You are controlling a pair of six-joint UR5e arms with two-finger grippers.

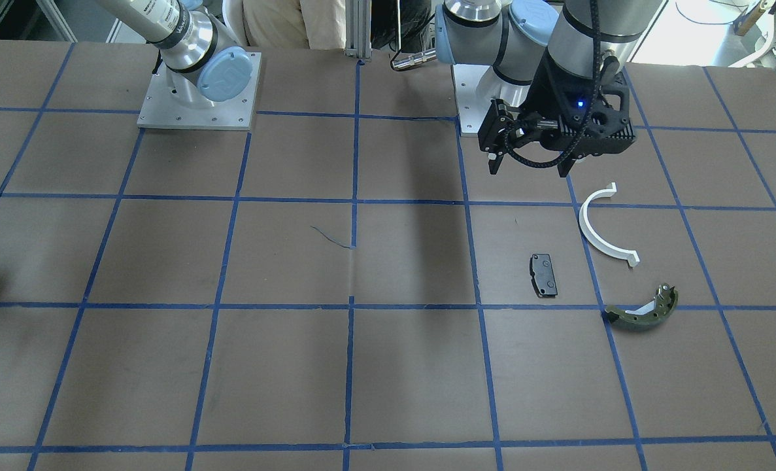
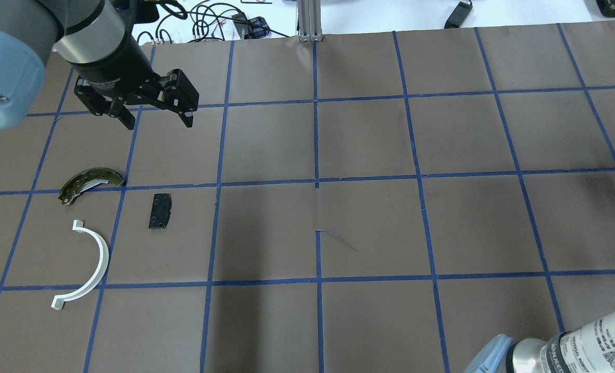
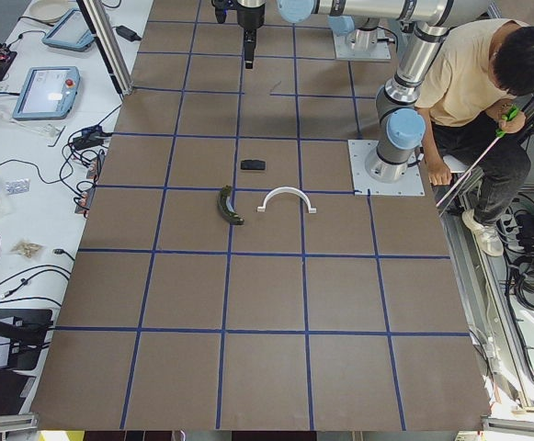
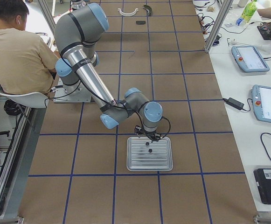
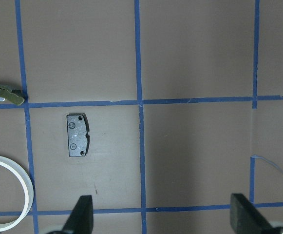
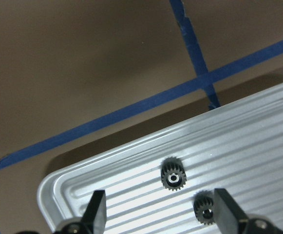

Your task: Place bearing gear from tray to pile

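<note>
Find two small dark gears in the right wrist view, flat on the ribbed metal tray (image 6: 258, 131): the bearing gear (image 6: 173, 174) near frame centre, a second gear (image 6: 204, 208) just below and right of it, not touching. Locate the same tray at lower centre of the exterior right view, well apart from the parts at that frame's top edge. Judge the bearing gear light, rigid and metal-looking, with a toothed rim and a small centre bore. Expect no give and little fragility, but some tendency to slide on the smooth ribs or twist if pinched off-centre. Suggest a hold across the toothed outer rim, one pad on each opposite side, low down, given the little height offered by a flat-lying part. Watch the neighbour: near enough to be nudged by the finger at lower right. Read the right gripper (image 6: 161, 210) as spread wide and empty, pointing down over the tray, bearing gear roughly between and ahead of the fingertips. Cannot tell its clearance above the tray. See the right arm (image 4: 86, 70) folded forward, wrist bent down over the tray. Find the left gripper (image 2: 159, 123) at upper left of the overhead view, likewise spread and empty, hovering over the table (image 2: 369, 207) above the pile (image 2: 158, 215): white half-ring (image 2: 103, 255), black pad (image 2: 160, 207), brake shoe (image 2: 87, 181), all apart from one another.
</note>
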